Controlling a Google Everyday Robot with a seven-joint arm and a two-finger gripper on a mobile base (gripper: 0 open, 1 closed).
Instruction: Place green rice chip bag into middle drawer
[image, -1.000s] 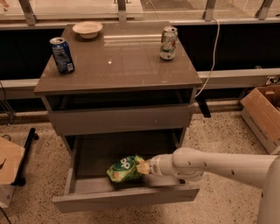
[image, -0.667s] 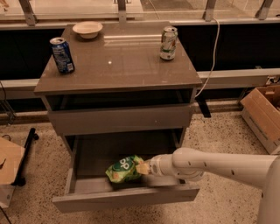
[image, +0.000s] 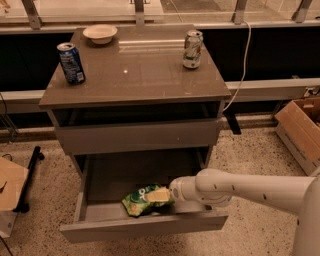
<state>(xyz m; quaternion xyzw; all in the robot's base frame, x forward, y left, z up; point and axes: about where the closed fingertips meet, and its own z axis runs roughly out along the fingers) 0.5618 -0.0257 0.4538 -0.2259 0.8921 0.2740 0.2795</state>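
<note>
The green rice chip bag (image: 139, 200) lies in the open drawer (image: 142, 227), the lowest drawer of the grey cabinet, near its front wall. My gripper (image: 159, 195) reaches in from the right on a white arm and is open at the bag's right end. A pale finger (image: 156, 195) lies over the bag. The bag rests on or just above the drawer floor; I cannot tell which.
The upper drawer front (image: 137, 136) is closed. On the cabinet top stand a blue soda can (image: 71, 62), a white bowl (image: 100, 34) and a green-and-white soda can (image: 192, 49). A cardboard box (image: 300, 130) sits on the floor to the right, another box (image: 9, 192) to the left.
The gripper has opened; it and the bag stay in the same place inside the drawer, perhaps a touch lower.
</note>
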